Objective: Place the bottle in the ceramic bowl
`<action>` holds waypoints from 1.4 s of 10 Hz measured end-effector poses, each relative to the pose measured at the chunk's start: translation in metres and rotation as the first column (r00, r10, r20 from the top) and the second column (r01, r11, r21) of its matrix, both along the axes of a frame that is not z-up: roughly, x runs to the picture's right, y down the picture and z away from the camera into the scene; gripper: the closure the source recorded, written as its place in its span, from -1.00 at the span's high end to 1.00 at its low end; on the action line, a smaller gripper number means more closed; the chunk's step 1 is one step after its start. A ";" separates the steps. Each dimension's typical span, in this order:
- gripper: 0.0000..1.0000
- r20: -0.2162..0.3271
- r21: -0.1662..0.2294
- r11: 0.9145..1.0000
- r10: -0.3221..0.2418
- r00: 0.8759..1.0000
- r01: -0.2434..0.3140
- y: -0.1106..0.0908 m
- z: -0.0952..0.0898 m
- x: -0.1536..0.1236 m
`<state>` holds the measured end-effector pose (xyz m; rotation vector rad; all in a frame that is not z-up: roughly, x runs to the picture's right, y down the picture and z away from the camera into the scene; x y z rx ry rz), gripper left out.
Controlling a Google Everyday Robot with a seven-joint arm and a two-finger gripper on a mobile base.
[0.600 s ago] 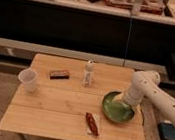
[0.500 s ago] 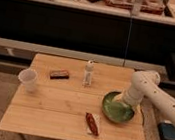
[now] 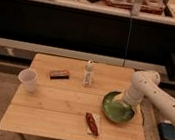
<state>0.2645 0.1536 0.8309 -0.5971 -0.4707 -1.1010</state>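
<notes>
- Since the bottle (image 3: 88, 73) stands upright by itself near the back middle of the wooden tabletop (image 3: 58, 114), well apart from the arm, we judge that the pick-up has not yet begun.
- The gripper (image 3: 119, 101) sits low over the green ceramic bowl (image 3: 108, 111), at the end of the white arm (image 3: 149, 88) that reaches in from the right. We cannot tell how its jaws stand, because the wrist hides them.
- The bowl rests near the right edge, open side up and seemingly with nothing in it, so we take it as ready to receive the bottle. We reckon the arm must first swing left and back to reach the bottle.
- We count one bottle, one bowl, one white plastic cup (image 3: 27, 79) upright at the left edge, one small dark reddish block (image 3: 59, 74) left of the bottle, and one red-brown packet (image 3: 91, 123) lying flat near the front edge.
- We see one arm and one gripper.
</notes>
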 end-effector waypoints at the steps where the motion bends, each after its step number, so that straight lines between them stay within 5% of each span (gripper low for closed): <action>1: 0.60 0.000 0.000 1.000 0.000 1.000 0.000 0.000 0.000 0.000; 13: 0.60 0.003 0.000 1.000 0.007 1.000 -0.007 -0.002 -0.001 0.000; 14: 0.60 0.010 0.022 1.000 0.010 1.000 -0.010 -0.020 0.001 -0.004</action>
